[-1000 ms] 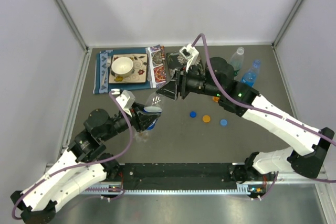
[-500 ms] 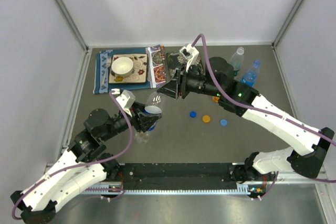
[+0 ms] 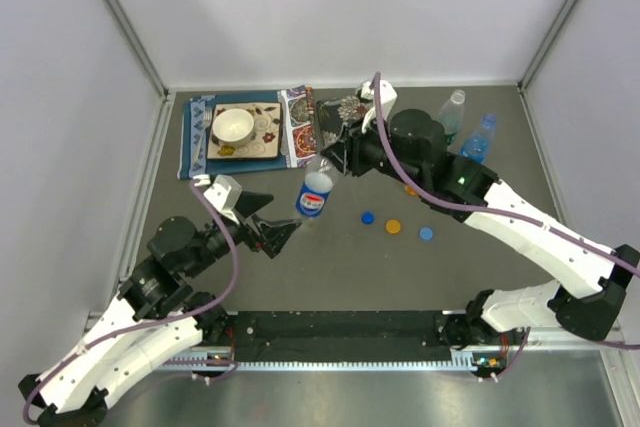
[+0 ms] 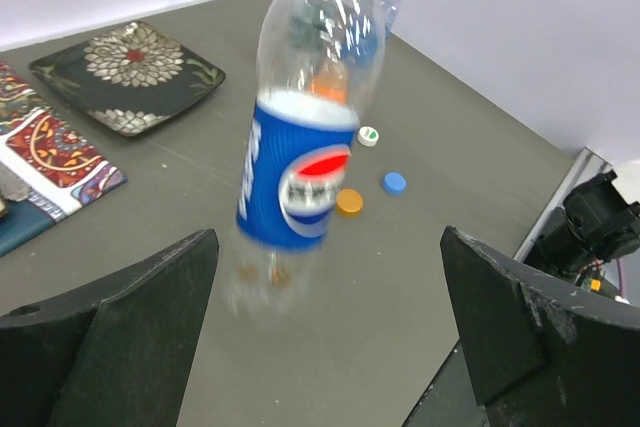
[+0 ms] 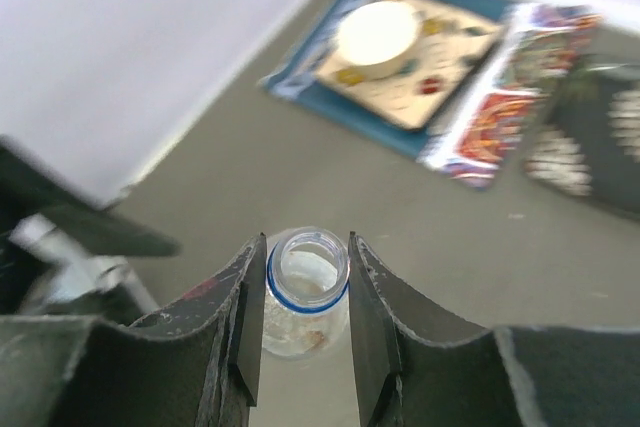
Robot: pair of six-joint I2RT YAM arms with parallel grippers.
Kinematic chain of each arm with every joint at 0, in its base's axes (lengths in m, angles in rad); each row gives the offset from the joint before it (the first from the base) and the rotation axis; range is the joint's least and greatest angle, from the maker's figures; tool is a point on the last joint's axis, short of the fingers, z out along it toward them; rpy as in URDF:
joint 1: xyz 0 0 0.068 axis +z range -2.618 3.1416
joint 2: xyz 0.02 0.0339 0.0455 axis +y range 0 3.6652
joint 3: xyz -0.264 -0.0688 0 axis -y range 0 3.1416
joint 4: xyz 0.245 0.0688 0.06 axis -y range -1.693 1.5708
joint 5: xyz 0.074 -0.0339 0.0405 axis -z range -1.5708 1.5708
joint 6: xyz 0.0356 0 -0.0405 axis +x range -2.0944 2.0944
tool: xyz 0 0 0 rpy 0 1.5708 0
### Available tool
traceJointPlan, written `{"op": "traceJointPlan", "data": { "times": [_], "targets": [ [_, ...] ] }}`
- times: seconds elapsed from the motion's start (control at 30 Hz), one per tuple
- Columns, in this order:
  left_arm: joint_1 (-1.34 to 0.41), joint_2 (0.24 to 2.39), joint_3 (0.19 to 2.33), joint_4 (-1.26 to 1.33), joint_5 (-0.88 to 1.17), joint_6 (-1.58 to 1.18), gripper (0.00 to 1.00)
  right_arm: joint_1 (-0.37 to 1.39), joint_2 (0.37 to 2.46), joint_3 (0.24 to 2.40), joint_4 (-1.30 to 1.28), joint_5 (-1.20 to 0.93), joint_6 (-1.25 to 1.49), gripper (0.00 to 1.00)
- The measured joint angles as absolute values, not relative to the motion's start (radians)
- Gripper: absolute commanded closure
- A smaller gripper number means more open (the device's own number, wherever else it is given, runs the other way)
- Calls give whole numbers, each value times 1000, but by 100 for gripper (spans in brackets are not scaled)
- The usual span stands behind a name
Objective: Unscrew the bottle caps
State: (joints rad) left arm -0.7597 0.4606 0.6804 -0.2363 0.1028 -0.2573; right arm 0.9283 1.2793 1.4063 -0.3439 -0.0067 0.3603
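The clear bottle with a blue-red label (image 3: 315,193) hangs upright above the table, its mouth open and capless (image 5: 307,267). My right gripper (image 3: 327,161) is shut on its neck, a finger pressing each side (image 5: 307,249). In the left wrist view the same bottle (image 4: 300,172) hangs blurred ahead of my left gripper (image 4: 328,242), whose jaws stand wide apart with nothing between them. That left gripper (image 3: 281,233) sits just left of and below the bottle. A clear bottle with a green label (image 3: 452,111) and a blue-tinted bottle (image 3: 480,138) stand at the back right.
Loose caps lie on the table: blue (image 3: 368,217), orange (image 3: 393,227), blue (image 3: 426,234). A patterned placemat with a tray and white bowl (image 3: 232,126) lies at the back left. A dark patterned dish (image 3: 338,112) sits beside it. The enclosure's white walls close in the table.
My left gripper opened, let go of the bottle's base and drew back to the left. The right gripper swung the bottle from lying tilted to hanging upright by its neck.
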Motion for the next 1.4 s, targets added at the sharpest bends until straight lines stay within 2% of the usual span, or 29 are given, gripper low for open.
{"op": "traceJointPlan", "data": {
  "times": [0.27,0.5,0.93,1.4],
  "targets": [
    [-760,330,680,-309,-9,-255,1,927,1318,1411,-278,500,133,100],
    [-760,301,664,-322,-28,-263,2,894,1433,1378,-126,699,9,100],
    [-760,301,657,-344,-23,-270,2,857,1526,1242,33,778,-23,100],
    [-760,313,652,-345,-15,-288,2,835,1533,1177,38,774,69,100]
  ]
}}
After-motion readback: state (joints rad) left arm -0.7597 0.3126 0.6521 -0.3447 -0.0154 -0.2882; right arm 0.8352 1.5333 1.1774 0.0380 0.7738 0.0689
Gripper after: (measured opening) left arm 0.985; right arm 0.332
